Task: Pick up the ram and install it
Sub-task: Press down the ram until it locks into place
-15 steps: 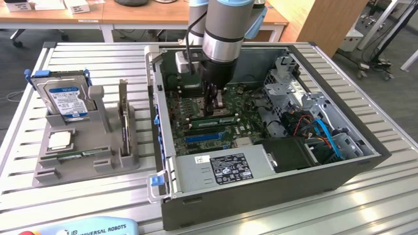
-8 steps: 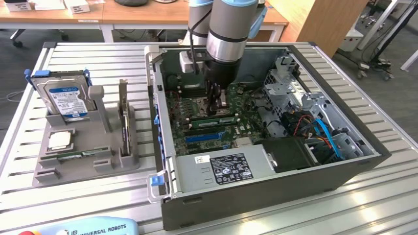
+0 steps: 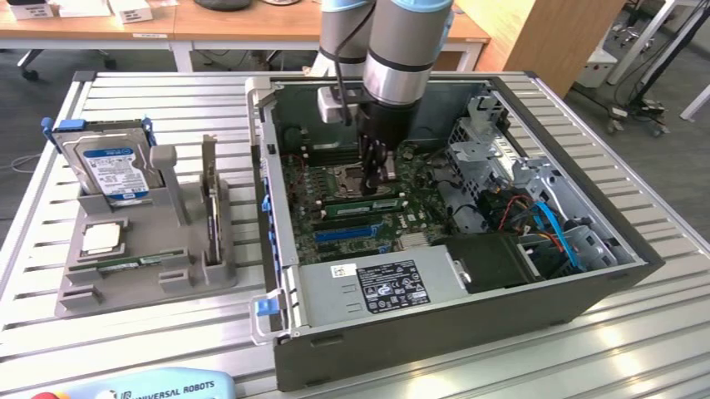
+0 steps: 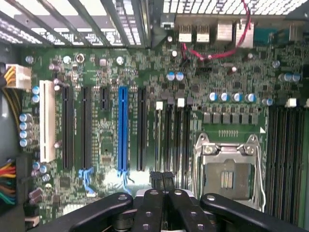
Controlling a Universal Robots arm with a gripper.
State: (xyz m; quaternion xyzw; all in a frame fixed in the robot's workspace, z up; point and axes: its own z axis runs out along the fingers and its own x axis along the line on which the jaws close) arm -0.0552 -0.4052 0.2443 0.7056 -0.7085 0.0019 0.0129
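Slatted metal table (image 3: 621,332) carries an open computer case (image 3: 444,316). Inside, the gripper (image 3: 377,179), fingers pressed together, stands on the ram (image 3: 357,202) in its motherboard (image 4: 145,72) slot, at the socket's (image 4: 227,169) nine o'clock in the wrist view. Off-centre pressure could leave one end unseated.

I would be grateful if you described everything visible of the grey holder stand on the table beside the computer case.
The grey holder stand looks like matte moulded plastic and sits flat on the slatted metal table, on the exterior view's left of the open computer case, apart from it. Its upright back slot holds a hard drive with a blue label. A narrow upright slot carries an expansion card on edge. A low pocket holds a square silver processor chip.
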